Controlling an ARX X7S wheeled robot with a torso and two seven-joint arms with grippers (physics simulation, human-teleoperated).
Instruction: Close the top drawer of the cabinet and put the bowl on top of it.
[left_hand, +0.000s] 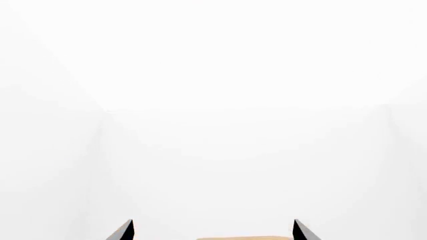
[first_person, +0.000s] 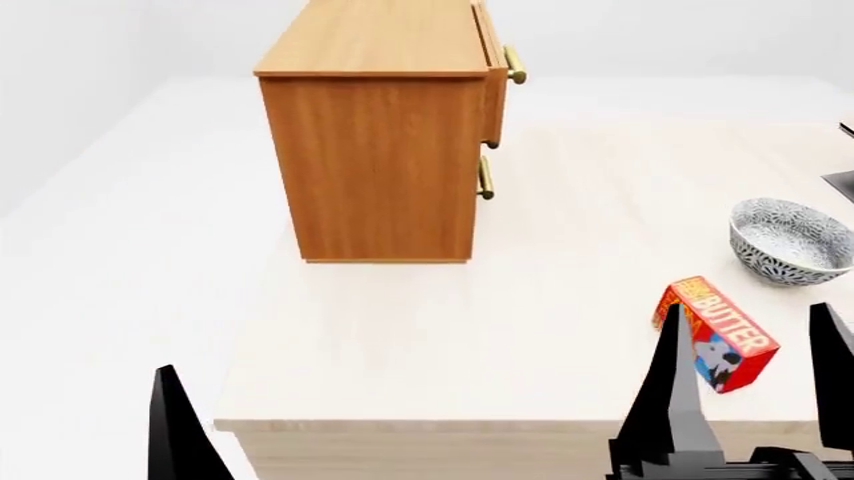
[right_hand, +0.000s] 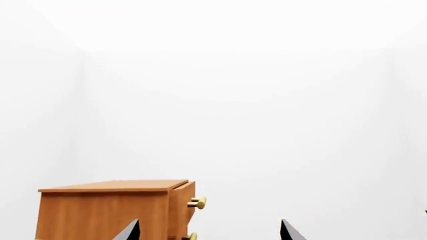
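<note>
The orange-brown cabinet (first_person: 380, 150) stands at the far middle of the table, seen from its side. Its top drawer (first_person: 493, 90) juts out a little to the right, and the brass handle (first_person: 514, 66) faces right. In the right wrist view the cabinet (right_hand: 100, 212) and the top drawer (right_hand: 183, 201) show low and far off. The patterned bowl (first_person: 790, 240) sits upright at the table's right edge. My right gripper (first_person: 750, 318) is open near the front edge, short of the bowl; it holds nothing (right_hand: 209, 226). My left gripper (left_hand: 213, 229) is open and empty. One of its fingers (first_person: 176, 430) shows at the front left.
A red butter box (first_person: 717, 333) lies on the pale wooden table (first_person: 534, 300) between my right gripper and the bowl. A lower drawer handle (first_person: 486, 178) sticks out on the cabinet's right side. A dark object (first_person: 841, 183) pokes in at the right edge. White walls surround the table.
</note>
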